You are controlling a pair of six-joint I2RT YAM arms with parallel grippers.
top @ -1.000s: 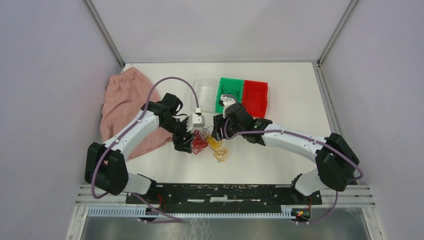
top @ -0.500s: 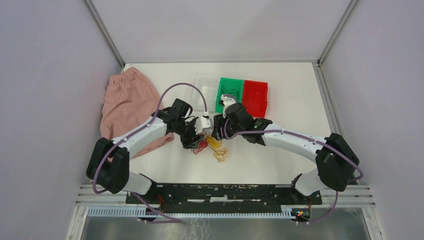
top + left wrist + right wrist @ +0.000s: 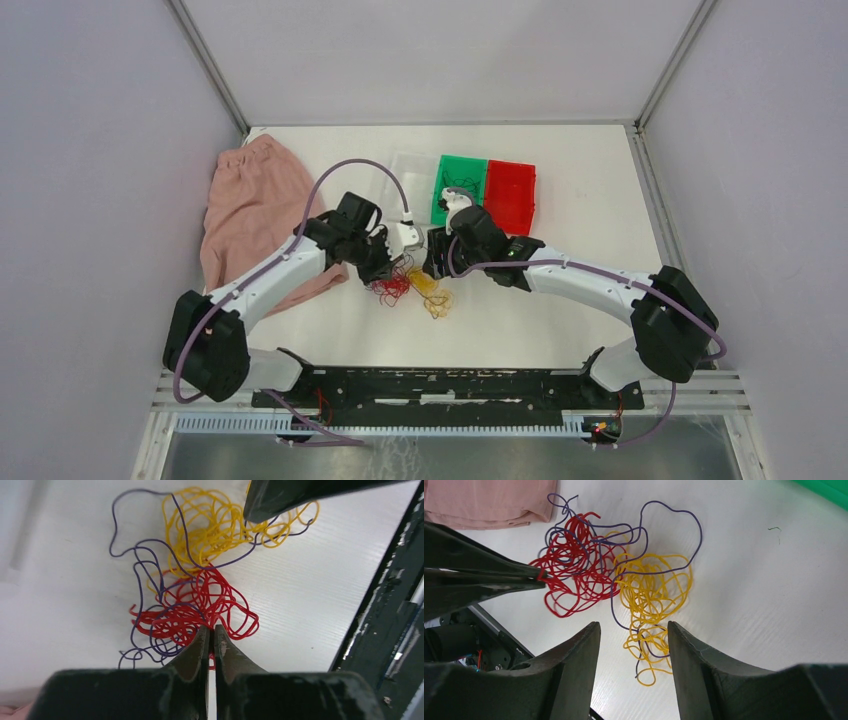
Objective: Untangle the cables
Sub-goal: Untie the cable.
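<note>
Left wrist view is showing the left gripper [image 3: 211, 630] pinching a loop of the red cable [image 3: 200, 605] at the edge of the tangle, its jaws pressed nearly together around the strand. The cables [image 3: 395, 288] are lying in one knotted heap around the middle of the worktop [image 3: 500, 335], between the two arms. The thin purple cable [image 3: 140, 570] is threading through both the red cable and the yellow cable [image 3: 210, 525]. The right gripper [image 3: 633, 626] is hovering over the yellow cable with its jaws spread and nothing between them. Separation appears to be only beginning, as no colour is lying free yet. Next, the right gripper is probably needing to pin or grasp the yellow cable while the left is drawing the red one toward the worktop's left edge. It should be going slowly, since the purple cable is lacing both and could drag the whole heap along.
</note>
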